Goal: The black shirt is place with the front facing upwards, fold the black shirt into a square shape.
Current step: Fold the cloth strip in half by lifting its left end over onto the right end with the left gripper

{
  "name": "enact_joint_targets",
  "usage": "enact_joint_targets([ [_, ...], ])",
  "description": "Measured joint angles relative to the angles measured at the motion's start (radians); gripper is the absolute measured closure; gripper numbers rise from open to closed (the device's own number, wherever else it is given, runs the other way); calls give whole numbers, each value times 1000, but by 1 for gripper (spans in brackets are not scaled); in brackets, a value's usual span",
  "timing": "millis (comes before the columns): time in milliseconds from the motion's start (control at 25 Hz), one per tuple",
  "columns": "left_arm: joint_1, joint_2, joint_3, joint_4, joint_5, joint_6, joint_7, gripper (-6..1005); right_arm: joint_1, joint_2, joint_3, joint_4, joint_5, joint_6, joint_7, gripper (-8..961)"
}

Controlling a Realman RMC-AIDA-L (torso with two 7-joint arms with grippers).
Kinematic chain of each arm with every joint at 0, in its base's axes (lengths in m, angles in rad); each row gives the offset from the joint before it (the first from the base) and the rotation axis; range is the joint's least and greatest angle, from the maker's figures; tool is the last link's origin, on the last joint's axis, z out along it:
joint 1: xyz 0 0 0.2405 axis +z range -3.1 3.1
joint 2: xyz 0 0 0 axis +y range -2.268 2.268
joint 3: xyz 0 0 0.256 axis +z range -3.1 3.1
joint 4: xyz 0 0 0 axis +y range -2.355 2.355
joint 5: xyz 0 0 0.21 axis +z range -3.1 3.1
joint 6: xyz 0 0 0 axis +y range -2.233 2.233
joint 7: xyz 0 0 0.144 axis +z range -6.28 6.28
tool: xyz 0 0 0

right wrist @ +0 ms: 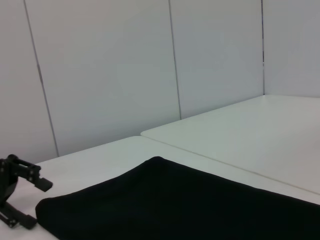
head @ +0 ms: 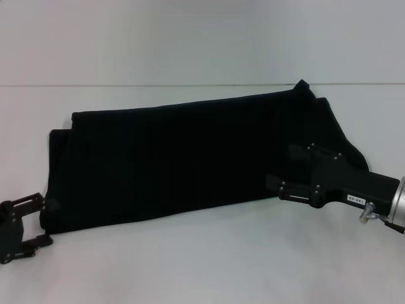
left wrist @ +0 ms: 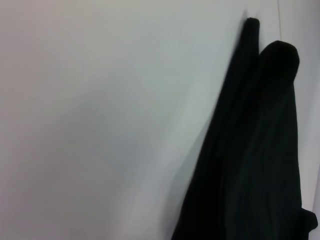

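Note:
The black shirt lies on the white table as a long folded band running left to right, with its right end farther back. Only plain black cloth shows; no lettering or label is visible. My left gripper is open at the band's near left corner, its fingers either side of the cloth edge. It also shows in the right wrist view. My right gripper is open over the band's near right edge. The shirt also shows in the left wrist view and the right wrist view.
A seam in the table runs behind the shirt. White wall panels stand at the back. Bare table surface lies in front of the shirt.

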Motion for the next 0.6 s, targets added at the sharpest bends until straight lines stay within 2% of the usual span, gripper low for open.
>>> enact_joint_targets([
  [600, -61, 7, 20, -26, 1, -78, 0, 172, 2, 0, -3, 4, 0, -16, 0, 9],
])
